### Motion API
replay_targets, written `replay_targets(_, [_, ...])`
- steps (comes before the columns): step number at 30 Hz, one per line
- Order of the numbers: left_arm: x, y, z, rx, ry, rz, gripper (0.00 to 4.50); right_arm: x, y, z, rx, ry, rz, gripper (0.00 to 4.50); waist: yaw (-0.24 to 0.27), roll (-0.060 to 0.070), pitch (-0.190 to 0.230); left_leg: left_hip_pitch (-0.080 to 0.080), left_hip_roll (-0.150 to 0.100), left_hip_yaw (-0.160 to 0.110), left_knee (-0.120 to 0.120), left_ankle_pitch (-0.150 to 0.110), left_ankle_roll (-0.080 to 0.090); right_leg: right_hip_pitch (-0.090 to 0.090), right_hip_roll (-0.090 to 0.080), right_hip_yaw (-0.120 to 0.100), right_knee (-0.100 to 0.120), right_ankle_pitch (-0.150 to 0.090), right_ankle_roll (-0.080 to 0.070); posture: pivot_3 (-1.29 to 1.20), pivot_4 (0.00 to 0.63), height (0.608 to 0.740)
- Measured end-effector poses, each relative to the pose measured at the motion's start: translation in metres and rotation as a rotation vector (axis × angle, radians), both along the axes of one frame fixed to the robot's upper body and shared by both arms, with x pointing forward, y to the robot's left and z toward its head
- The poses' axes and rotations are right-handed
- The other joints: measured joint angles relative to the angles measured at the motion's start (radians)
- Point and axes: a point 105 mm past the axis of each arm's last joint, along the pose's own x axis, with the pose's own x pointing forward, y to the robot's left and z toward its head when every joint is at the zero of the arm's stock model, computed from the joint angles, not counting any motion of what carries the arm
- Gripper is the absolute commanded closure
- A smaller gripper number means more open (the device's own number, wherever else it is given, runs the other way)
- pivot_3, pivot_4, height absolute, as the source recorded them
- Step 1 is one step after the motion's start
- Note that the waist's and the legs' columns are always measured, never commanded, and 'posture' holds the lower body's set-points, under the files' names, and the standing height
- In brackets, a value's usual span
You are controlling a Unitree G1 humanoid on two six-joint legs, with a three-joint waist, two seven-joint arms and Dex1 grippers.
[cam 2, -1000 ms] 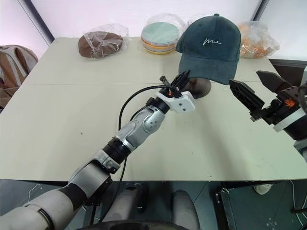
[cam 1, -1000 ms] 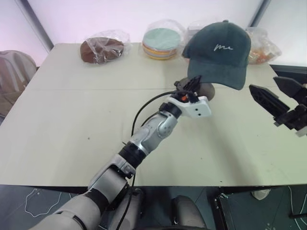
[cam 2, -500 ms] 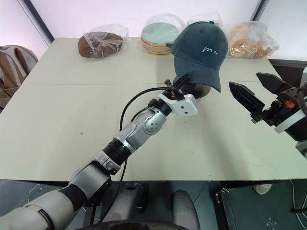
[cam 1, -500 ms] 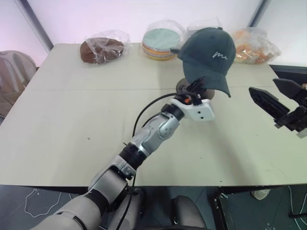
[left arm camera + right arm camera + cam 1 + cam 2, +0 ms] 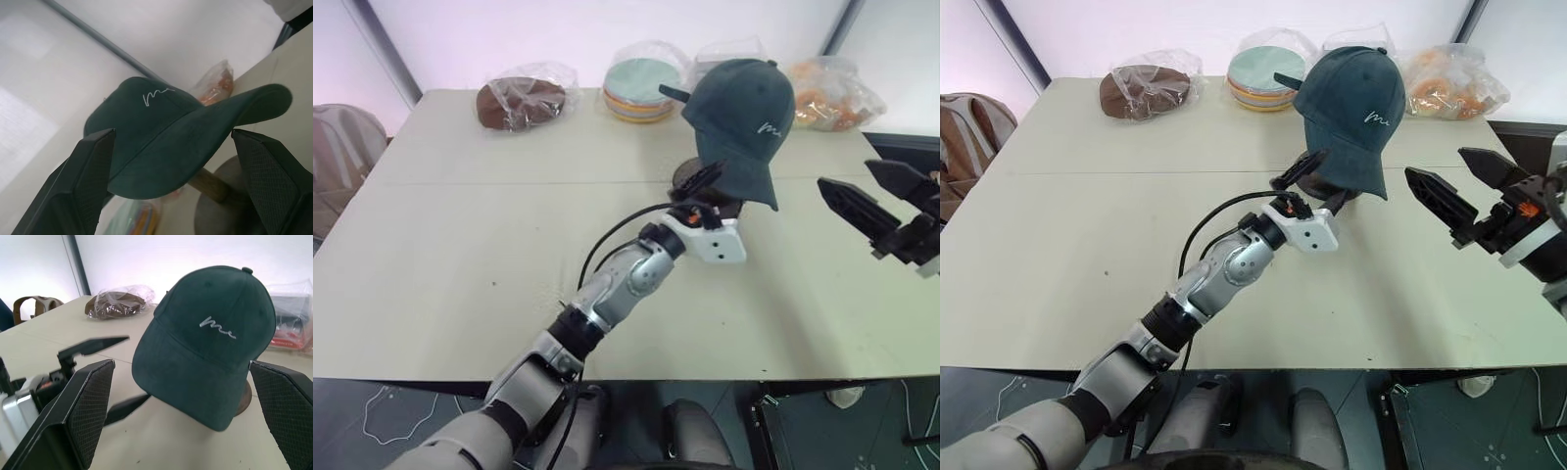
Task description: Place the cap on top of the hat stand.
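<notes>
The dark teal cap [image 5: 744, 117] sits tilted on top of the hat stand, whose post [image 5: 211, 182] and round base [image 5: 243, 399] show under it. Its brim droops toward the table's right side, and the white script faces the right gripper. My left gripper [image 5: 1317, 184] is open just below the brim, beside the stand's top, with its fingers [image 5: 90, 183] spread wide and holding nothing. My right gripper [image 5: 873, 191] hovers open to the right of the cap, apart from it, with nothing between its fingers [image 5: 83, 421].
Along the far edge of the pale table [image 5: 460, 245] lie a plastic-wrapped brown item [image 5: 524, 98], a wrapped stack of coloured discs [image 5: 641, 88] and an orange bag [image 5: 832, 93]. A brown backpack [image 5: 969, 137] stands off the table's left side.
My left gripper has opened and let go of the cap's brim, drawing back a little. The cap has swung on the stand, so its brim now hangs lower. My right gripper has stayed in place.
</notes>
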Motion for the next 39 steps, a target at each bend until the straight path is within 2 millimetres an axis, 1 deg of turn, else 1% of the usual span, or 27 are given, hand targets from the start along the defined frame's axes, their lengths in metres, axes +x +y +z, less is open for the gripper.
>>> replay_targets(2, [-0.002,0.002,-0.004,-0.001,0.038,-0.017,0.54,0.001,0.001,0.0,-0.003,-0.002,0.008,0.0,0.0,0.0,0.0,0.001,0.0,0.0,0.0,0.0,0.0,0.001,0.0,0.0,0.0,0.0,0.0,0.0,0.15,0.74])
replay_targets(5, [0.0,0.01,-0.007,-0.021,0.091,-0.015,0.54,0.004,0.001,-0.002,-0.002,0.009,0.014,0.0,0.0,0.0,0.0,0.002,0.0,0.0,0.0,0.0,0.0,0.002,0.0,0.0,0.0,0.0,0.0,0.0,0.15,0.74])
replay_targets(10, [0.01,0.03,-0.011,-0.05,0.169,0.022,0.54,0.006,0.001,0.0,-0.009,-0.004,0.022,0.0,0.0,0.0,0.0,0.01,0.0,0.0,-0.001,-0.001,0.002,0.01,0.0,0.0,-0.003,0.0,0.001,0.0,0.15,0.74])
replay_targets(13, [0.015,0.047,-0.014,-0.083,0.231,0.036,0.54,0.009,0.001,-0.001,-0.011,0.0,0.028,0.0,0.0,0.0,0.0,0.012,0.0,0.0,-0.002,-0.002,0.002,0.011,0.0,0.0,-0.004,-0.001,0.001,0.0,0.15,0.74])
replay_targets(17, [0.028,0.083,-0.017,-0.151,0.371,0.042,0.54,0.011,0.001,0.001,-0.031,0.0,0.041,0.0,-0.002,0.0,0.0,0.012,0.0,0.0,-0.002,-0.002,0.002,0.011,0.0,0.0,-0.004,-0.001,0.001,0.0,0.15,0.74])
replay_targets(21, [0.04,0.135,-0.003,-0.181,0.522,-0.01,0.54,0.013,-0.003,0.008,-0.095,0.004,0.058,0.0,-0.004,0.0,0.0,0.012,0.001,0.0,-0.002,-0.002,0.002,0.011,0.0,0.0,-0.004,-0.001,0.0,0.0,0.15,0.74])
replay_targets(23, [0.039,0.151,0.009,-0.172,0.576,-0.064,0.54,0.016,-0.006,0.008,-0.139,0.026,0.069,0.0,-0.002,0.0,0.0,0.012,0.0,0.0,-0.002,-0.002,0.002,0.012,0.0,0.0,-0.005,-0.001,0.0,0.0,0.15,0.74])
replay_targets(25, [0.036,0.157,0.018,-0.177,0.647,-0.131,0.54,0.018,-0.006,0.006,-0.189,0.048,0.091,0.0,0.0,0.0,0.0,0.012,0.0,-0.001,-0.002,-0.002,0.002,0.013,0.0,-0.001,-0.006,-0.001,0.001,0.0,0.15,0.74])
replay_targets(28, [0.03,0.159,0.03,-0.184,0.755,-0.233,0.54,0.022,-0.01,0.006,-0.29,0.061,0.096,0.0,-0.002,0.0,0.0,0.012,0.0,-0.001,-0.002,-0.002,0.002,0.013,0.0,-0.001,-0.007,-0.001,0.001,0.0,0.15,0.74])
replay_targets(33, [0.02,0.153,0.06,-0.195,0.79,-0.36,0.54,0.03,-0.019,-0.007,-0.43,0.102,0.09,0.0,-0.007,0.0,0.0,0.012,0.0,-0.001,-0.003,-0.002,0.002,0.013,0.0,-0.001,-0.008,-0.001,0.001,0.0,0.15,0.74])
replay_targets(36, [0.016,0.154,0.071,-0.18,0.808,-0.403,0.54,0.034,-0.025,-0.014,-0.473,0.124,0.086,0.0,-0.012,0.0,0.0,0.012,0.0,-0.001,-0.004,-0.002,0.002,0.013,0.0,-0.001,-0.008,-0.001,0.001,0.0,0.15,0.74])
replay_targets(39, [0.013,0.163,0.078,-0.157,0.824,-0.408,0.54,0.036,-0.027,-0.016,-0.502,0.127,0.089,0.0,-0.021,0.0,0.0,0.012,0.0,-0.001,-0.005,-0.002,0.002,0.012,-0.001,-0.001,-0.009,-0.001,0.0,0.0,0.15,0.74])
